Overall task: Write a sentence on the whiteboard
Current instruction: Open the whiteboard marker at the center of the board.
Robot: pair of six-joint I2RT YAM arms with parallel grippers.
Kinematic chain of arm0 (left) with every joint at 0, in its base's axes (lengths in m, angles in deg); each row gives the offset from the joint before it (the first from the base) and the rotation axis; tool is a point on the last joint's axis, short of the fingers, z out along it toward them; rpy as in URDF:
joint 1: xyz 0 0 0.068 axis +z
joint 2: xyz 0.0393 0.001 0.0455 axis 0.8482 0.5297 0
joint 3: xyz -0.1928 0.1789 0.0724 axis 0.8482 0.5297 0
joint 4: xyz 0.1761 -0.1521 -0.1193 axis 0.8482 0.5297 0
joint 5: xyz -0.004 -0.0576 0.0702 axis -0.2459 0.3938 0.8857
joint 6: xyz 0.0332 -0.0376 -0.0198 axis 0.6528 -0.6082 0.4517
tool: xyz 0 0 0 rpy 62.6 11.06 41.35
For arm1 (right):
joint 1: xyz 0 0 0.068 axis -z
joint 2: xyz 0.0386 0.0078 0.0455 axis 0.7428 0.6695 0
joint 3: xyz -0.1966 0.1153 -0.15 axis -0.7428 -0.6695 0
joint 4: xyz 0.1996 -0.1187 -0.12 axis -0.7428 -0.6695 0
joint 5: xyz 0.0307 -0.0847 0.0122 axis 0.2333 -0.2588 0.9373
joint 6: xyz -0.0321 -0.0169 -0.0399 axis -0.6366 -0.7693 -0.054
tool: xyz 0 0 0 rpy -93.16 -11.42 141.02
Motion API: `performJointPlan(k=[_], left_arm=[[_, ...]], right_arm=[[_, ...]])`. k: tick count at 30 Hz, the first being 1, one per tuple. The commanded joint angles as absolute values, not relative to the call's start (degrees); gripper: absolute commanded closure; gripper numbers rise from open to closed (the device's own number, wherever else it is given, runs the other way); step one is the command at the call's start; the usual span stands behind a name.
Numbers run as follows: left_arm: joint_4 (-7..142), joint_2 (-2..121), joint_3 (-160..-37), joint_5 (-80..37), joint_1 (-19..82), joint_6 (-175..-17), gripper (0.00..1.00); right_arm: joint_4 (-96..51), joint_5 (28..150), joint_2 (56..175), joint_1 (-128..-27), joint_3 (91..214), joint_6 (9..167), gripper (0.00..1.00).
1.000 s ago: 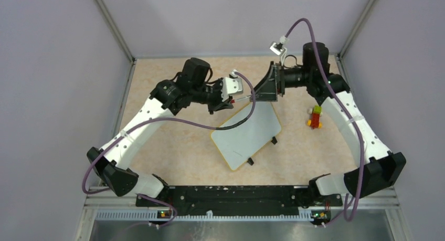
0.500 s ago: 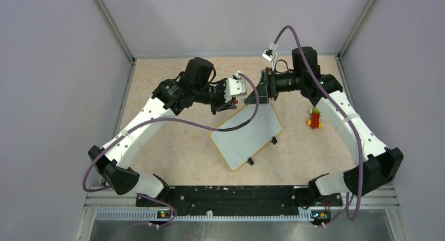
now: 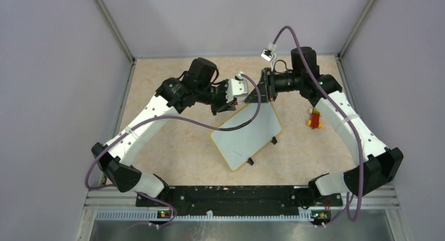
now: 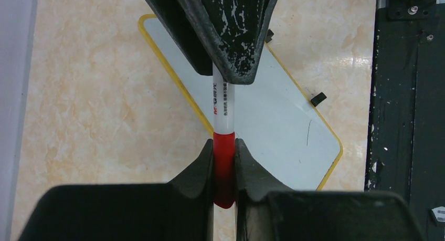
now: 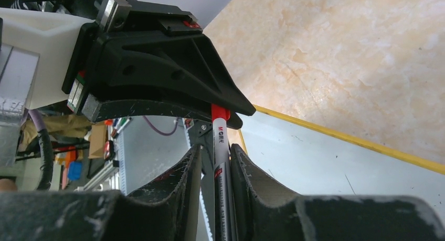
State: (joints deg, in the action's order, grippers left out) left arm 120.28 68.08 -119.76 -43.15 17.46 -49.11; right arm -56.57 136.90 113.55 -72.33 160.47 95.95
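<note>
From my station I saw the beige worktop (image 3: 173, 141) with both arms reaching over it. The left arm (image 3: 141, 123) swept in from the near left corner and the right arm (image 3: 346, 120) from the near right, and they met head-on toward the far edge. The whiteboard (image 3: 246, 138) lay near the middle of the worktop, turned on the diagonal, its far corner beneath that meeting point. The left fingers (image 4: 198, 175) were clamped on the red cap (image 4: 224, 167) of a marker (image 4: 221, 107) held above that corner. The right fingers (image 5: 252, 186) flanked its white barrel closely. One pad lay against it, but a thin strip showed on the other side (my wrist view was oblique), so I could not tell whether they gripped. A small red-and-yellow object (image 3: 315, 117) sat toward the right edge, just beside the right arm. Two black clip feet (image 4: 317, 99) stuck out from the board's near-right rim. A thin dark stroke (image 4: 308, 132) marked the white surface near one foot.
</note>
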Motion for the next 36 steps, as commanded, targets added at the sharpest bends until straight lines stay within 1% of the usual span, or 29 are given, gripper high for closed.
performJointPlan(k=[1, 4, 6, 9, 11, 14, 17, 18, 20, 26, 31, 36], left_arm=[[118.79, 68.52, -122.65, -43.27, 17.24, -50.38, 1.0], [118.85, 68.67, -122.99, -43.25, 17.09, -50.29, 1.0], [119.1, 68.78, -123.1, -43.27, 16.98, -50.02, 1.0], [119.38, 68.9, -123.15, -43.33, 16.77, -49.55, 1.0], [119.37, 68.88, -123.17, -43.32, 16.73, -49.33, 1.0], [119.54, 68.82, -123.11, -44.07, 16.52, -48.9, 1.0], [119.94, 68.72, -123.11, -43.89, 16.21, -48.08, 1.0], [120.02, 68.73, -123.17, -43.8, 16.11, -47.82, 1.0], [120.02, 68.72, -123.29, -43.24, 15.93, -48.04, 1.0], [119.99, 66.79, -120.05, -40.93, 16.05, -49.07, 1.0], [120.18, 64.04, -116.28, -39.33, 16.4, -47.54, 1.0], [122.35, 62.49, -114.18, -37.92, 18.12, -45.5, 1.0]], right_arm=[[-55.2, 138.15, 112.16, -74.03, 161.57, 94.92, 0.75], [-55.56, 137.87, 112.18, -74.5, 161.47, 94.4, 0.73], [-55.63, 137.94, 112.23, -74.67, 161.54, 94.16, 0.69], [-56.21, 138.03, 112.24, -75.16, 161.61, 93.51, 0.7], [-56.67, 137.96, 112.31, -75.36, 161.67, 92.88, 0.72], [-56.82, 137.77, 112.31, -75.35, 161.81, 92.56, 0.8], [-56.93, 137.93, 112.27, -75.47, 162.18, 92.44, 0.81], [-56.94, 138.03, 112.33, -75.54, 162.14, 92.45, 0.84], [-56.73, 138.05, 112.44, -75.59, 162.14, 92.48, 0.99], [-57.46, 137.73, 112.49, -75.03, 162.22, 92.2, 1.0], [-57.43, 139.79, 112.82, -71.69, 163.67, 93.46, 1.0], [-61.51, 140.6, 112.39, -68.82, 165.79, 90.66, 1.0]])
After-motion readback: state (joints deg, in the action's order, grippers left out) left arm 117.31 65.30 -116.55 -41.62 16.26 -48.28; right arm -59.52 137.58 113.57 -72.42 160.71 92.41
